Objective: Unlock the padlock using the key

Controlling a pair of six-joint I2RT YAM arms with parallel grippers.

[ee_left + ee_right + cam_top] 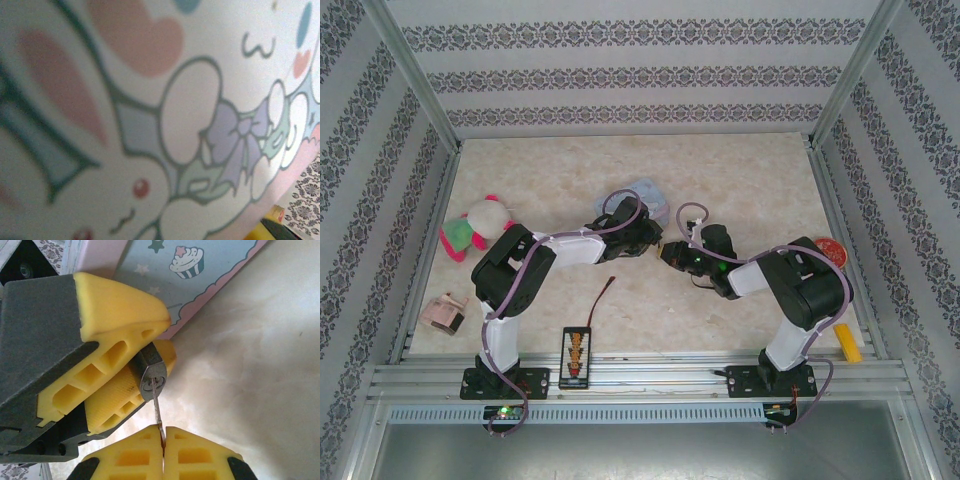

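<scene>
In the right wrist view the small dark padlock (152, 376) is clamped between the yellow fingers (117, 310) of my left gripper (169, 336), with its silvery keyhole face turned toward the camera. The thin silvery key (157, 412) runs from that keyhole down into my right gripper (163, 434), which is shut on its lower end. From above, the left gripper (653, 243) and the right gripper (672, 252) meet tip to tip at the table's middle, just in front of the light-blue tin (647, 194). The padlock and key are too small to make out there.
The tin's cartoon lid (150, 125) lies very close to the left wrist camera, and its pink-edged corner (215, 265) is just behind the padlock. A plush toy (475, 228) and pink box (445, 314) lie left. A black strip (576, 357) and a red-tipped wire (603, 295) lie near the front, and a red disc (830, 250) and yellow piece (847, 343) lie right.
</scene>
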